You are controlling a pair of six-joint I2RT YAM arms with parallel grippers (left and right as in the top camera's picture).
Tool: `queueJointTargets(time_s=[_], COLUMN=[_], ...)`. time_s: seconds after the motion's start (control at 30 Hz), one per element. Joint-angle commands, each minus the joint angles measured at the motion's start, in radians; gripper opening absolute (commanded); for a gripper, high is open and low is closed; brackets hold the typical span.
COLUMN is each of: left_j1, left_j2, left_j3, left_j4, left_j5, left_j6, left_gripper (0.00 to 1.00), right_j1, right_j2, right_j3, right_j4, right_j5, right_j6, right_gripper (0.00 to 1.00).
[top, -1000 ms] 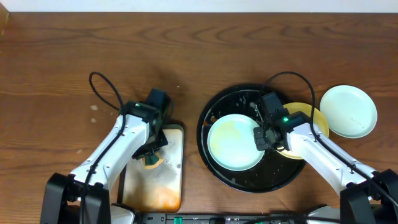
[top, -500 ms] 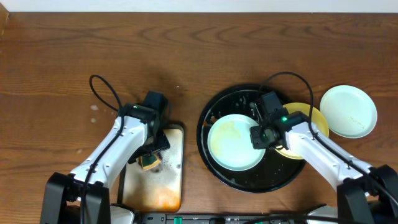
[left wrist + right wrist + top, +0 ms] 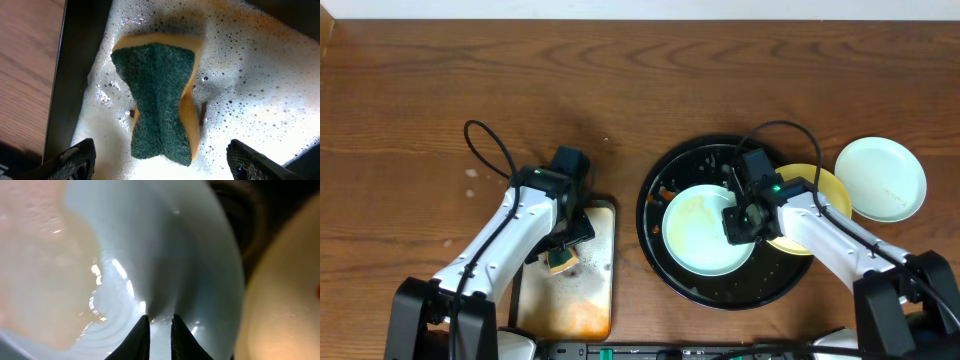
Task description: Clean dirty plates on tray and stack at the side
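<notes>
The right gripper [image 3: 159, 322] is nearly closed, and its two fingers are over the inside of a mint-blue plate [image 3: 700, 232] whose bowl carries a pale orange film. We see this plate lying inside the black tray [image 3: 720, 290], which surrounds the gripper. Just outboard of the gripper, a yellow plate [image 3: 825, 195] overlaps the tray's rim. Beyond it a second mint-blue plate [image 3: 880, 178] rests on the table [image 3: 620, 70]. We find the left gripper [image 3: 165, 157] wide open and holding nothing. Between its fingers a green-topped sponge [image 3: 160, 105] lies in suds on the metal tray [image 3: 250, 90], clear of both fingers.
</notes>
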Motion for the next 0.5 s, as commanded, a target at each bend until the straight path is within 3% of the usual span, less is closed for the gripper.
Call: queueJointTargets(time_s=[0.0, 0.47], left_j1=[0.005, 0.005], left_j2=[-0.003, -0.003], left_j3=[-0.005, -0.005], left_j4=[-0.003, -0.003], left_j5=[-0.006, -0.006], left_j6=[0.006, 0.006], left_gripper=[0.85, 0.85], right_j1=[-0.008, -0.066], right_j2=[-0.064, -0.132], right_j3=[0.014, 0.000], right_j4=[-0.021, -0.183], right_j5=[-0.046, 0.018], right_j6=[-0.047, 0.065], right_gripper=[0.14, 0.19])
